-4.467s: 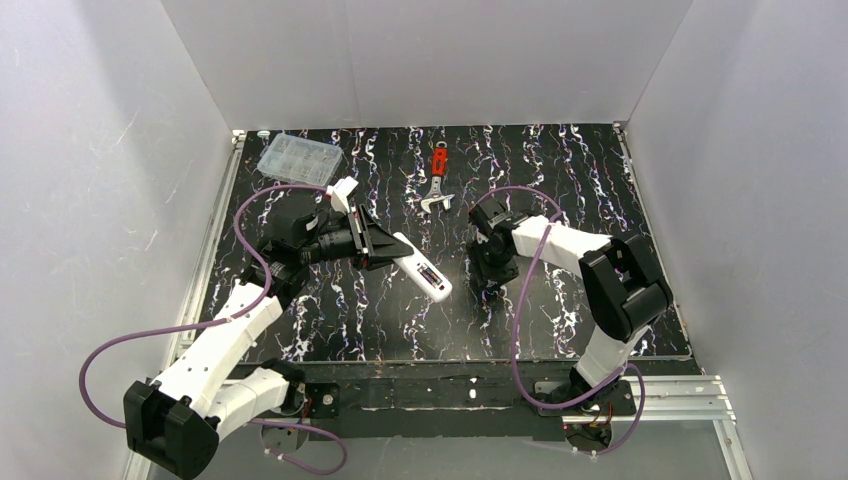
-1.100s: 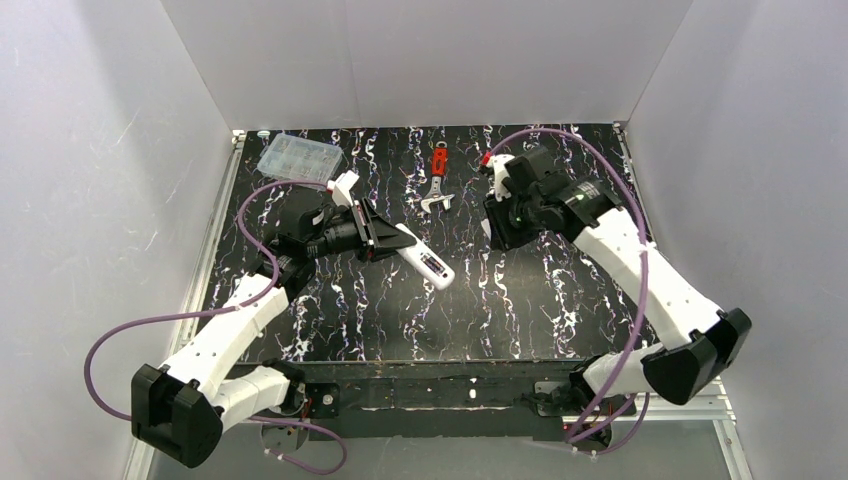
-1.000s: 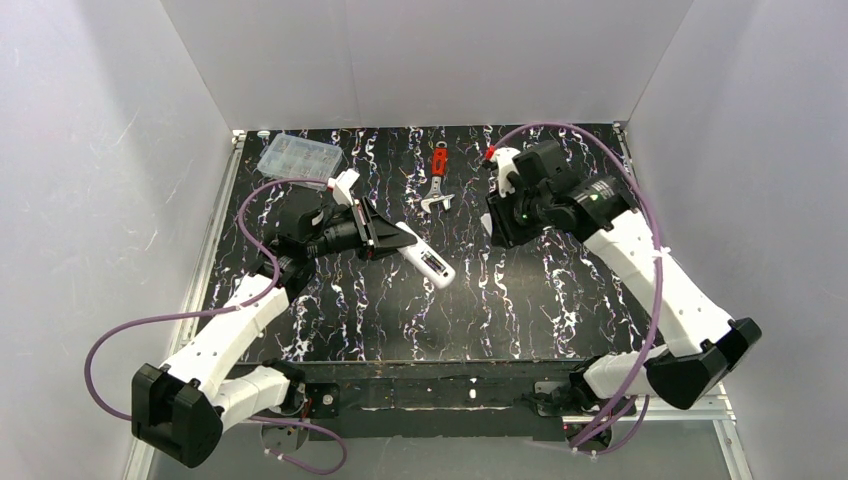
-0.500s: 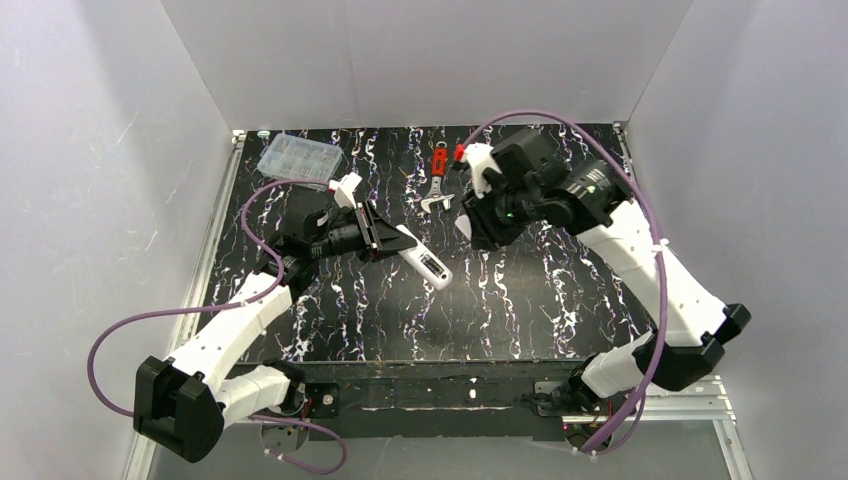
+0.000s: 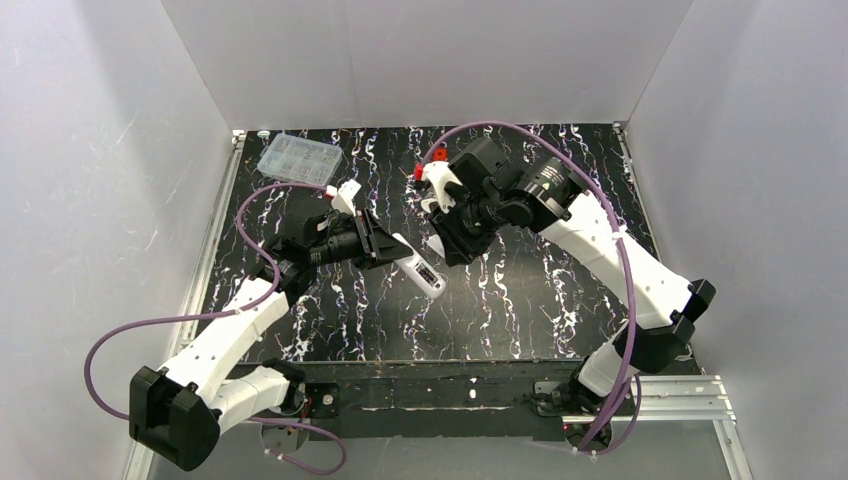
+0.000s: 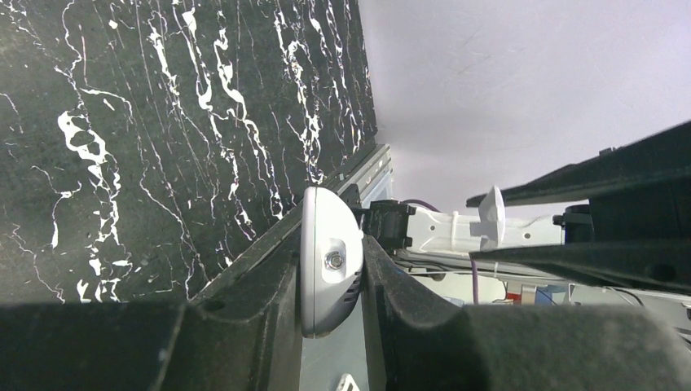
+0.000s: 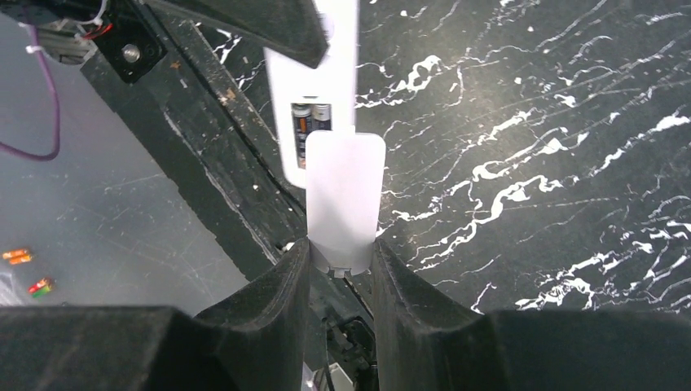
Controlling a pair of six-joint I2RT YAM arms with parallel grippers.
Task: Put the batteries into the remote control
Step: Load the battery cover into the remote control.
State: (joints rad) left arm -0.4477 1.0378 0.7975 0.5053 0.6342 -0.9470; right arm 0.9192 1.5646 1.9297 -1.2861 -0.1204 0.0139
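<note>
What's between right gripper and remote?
Right wrist view: only the white cover held by the right gripper, its far end at the remote control near the batteries.

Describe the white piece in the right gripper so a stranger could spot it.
Above the black marbled table, find the right gripper. Pinched in it is a flat white cover, blank and round-cornered, unlike the remote control beyond it, whose recess shows batteries.

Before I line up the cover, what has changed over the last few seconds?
The right arm lifted and swung left, bringing the white battery cover in its jaws up to the remote control, whose open recess holds two batteries. Unchanged: the left jaws stay shut on the remote, and the compartment box has not moved.
</note>
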